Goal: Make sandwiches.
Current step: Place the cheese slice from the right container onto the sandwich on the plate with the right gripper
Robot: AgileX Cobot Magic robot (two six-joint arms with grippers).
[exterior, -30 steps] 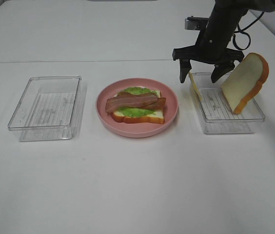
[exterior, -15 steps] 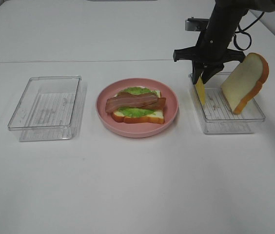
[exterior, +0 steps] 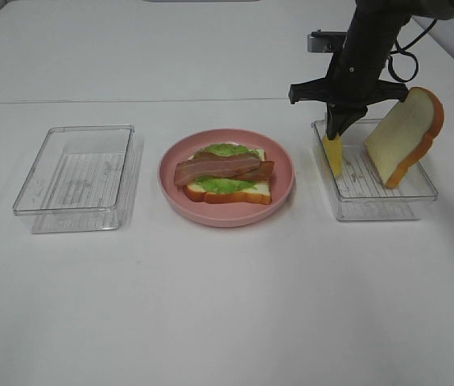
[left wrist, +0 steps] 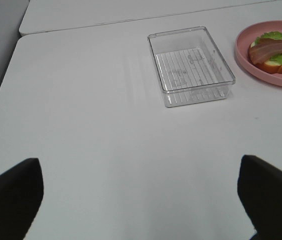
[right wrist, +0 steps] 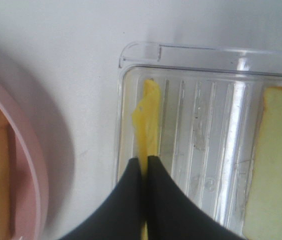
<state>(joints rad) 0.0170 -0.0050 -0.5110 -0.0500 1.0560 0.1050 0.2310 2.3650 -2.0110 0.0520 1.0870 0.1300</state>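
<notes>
On the pink plate [exterior: 171, 177] lies a bread slice [exterior: 253, 194] topped with green lettuce [exterior: 225, 149] and reddish-brown bacon strips [exterior: 217, 167]. My right gripper [exterior: 335, 133] is shut on the thin yellow cheese square [exterior: 335, 154], holding it on edge in the left end of the right clear tray [exterior: 374, 211]. The wrist view shows the black fingers [right wrist: 157, 200] pinching the cheese [right wrist: 149, 120]. A second bread slice [exterior: 405, 134] leans upright in the same tray, also in the right wrist view [right wrist: 273, 165]. My left gripper shows only as two dark finger edges [left wrist: 11, 192], set wide apart and empty.
An empty clear plastic tray [exterior: 76, 178] sits left of the plate, also in the left wrist view [left wrist: 191, 65]. The plate's edge shows in the left wrist view [left wrist: 261, 62] and the right wrist view [right wrist: 31, 165]. The white table's seam [exterior: 130, 101] runs behind everything.
My right gripper was open over the tray's left end, then closed on the cheese square. It now holds the cheese slightly more upright. The bread and the plate have not moved.
</notes>
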